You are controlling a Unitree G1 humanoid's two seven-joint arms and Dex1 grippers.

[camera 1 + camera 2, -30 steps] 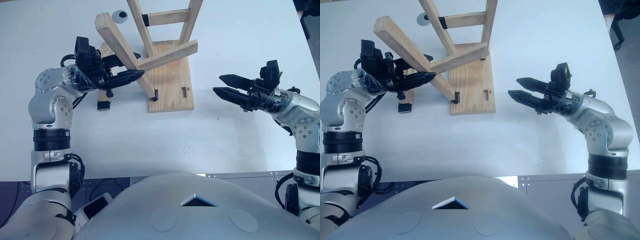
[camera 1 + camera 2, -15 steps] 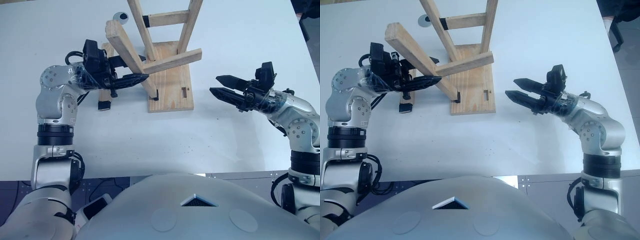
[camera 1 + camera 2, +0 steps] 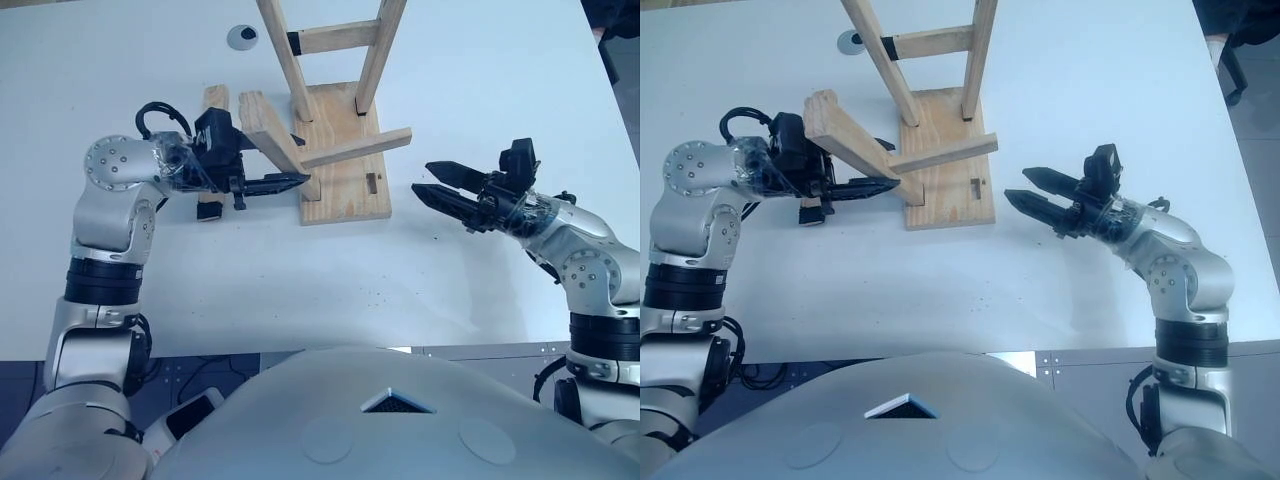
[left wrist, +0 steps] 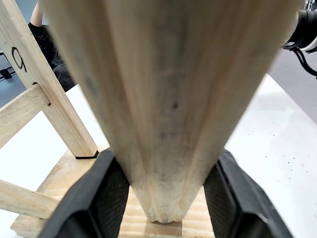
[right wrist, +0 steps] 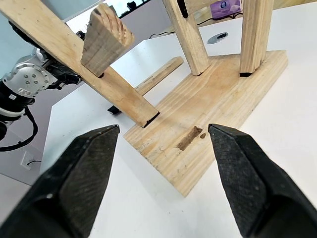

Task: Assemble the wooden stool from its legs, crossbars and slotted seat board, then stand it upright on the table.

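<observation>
The slotted seat board [image 3: 345, 195] lies flat on the table. Two legs joined by a crossbar [image 3: 335, 38] stand in its far slots. My left gripper [image 3: 292, 181] is shut on a third leg [image 3: 270, 135], tilted, its foot at the near-left slot; a crossbar [image 3: 358, 150] juts from it. In the left wrist view that leg [image 4: 163, 99] sits between the black fingers [image 4: 99, 198]. My right gripper [image 3: 428, 190] hangs open just right of the board, facing the free slot [image 5: 189, 139]. A loose wooden piece [image 3: 213, 98] lies behind my left arm, partly hidden.
A small round disc [image 3: 240, 37] lies at the far side of the white table. The table's near edge [image 3: 300, 350] runs below both arms. Bare tabletop spreads between the board and the right gripper and in front of the board.
My left gripper has moved right and swung the held leg more upright over the board. My right gripper has drifted left toward the board, still open.
</observation>
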